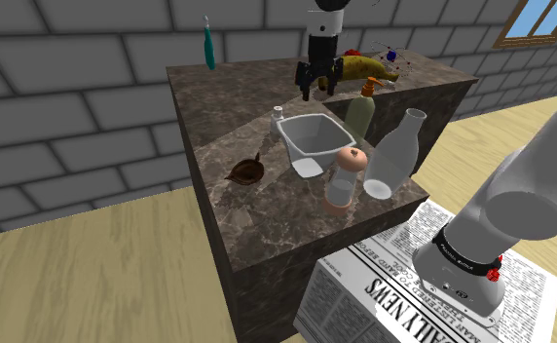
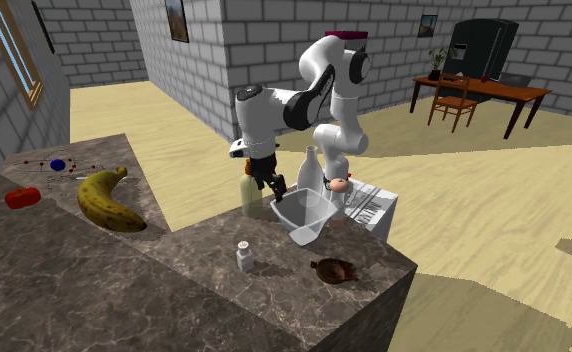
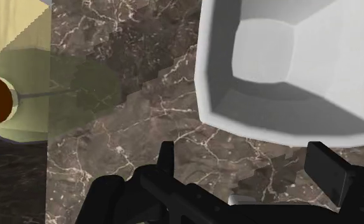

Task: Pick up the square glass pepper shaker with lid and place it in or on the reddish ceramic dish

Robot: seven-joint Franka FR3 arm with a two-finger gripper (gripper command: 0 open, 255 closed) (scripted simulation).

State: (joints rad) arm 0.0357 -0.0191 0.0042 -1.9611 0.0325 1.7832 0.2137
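Observation:
The pepper shaker point(image 1: 278, 117) is a small pale square jar with a lid, upright on the marble counter point(image 1: 223, 102) beside a white tub point(image 1: 315, 139). The second exterior view shows the shaker point(image 2: 244, 256) standing apart from the brownish-red dish point(image 2: 334, 269). That dish point(image 1: 246, 171) lies near the counter's front edge. My gripper point(image 1: 313, 83) hangs open and empty above the counter, behind the tub and next to an olive bottle point(image 1: 359, 110). In the wrist view the open gripper point(image 3: 247, 165) points down at marble beside the tub's rim point(image 3: 289, 63).
A clear bottle point(image 1: 395, 156) and a jar with a pinkish lid point(image 1: 345, 180) stand by the tub near the counter's edge. A banana point(image 2: 109, 200), a red thing point(image 2: 22, 197) and a teal brush point(image 1: 208, 44) lie farther back. A newspaper point(image 1: 393, 292) covers the stand.

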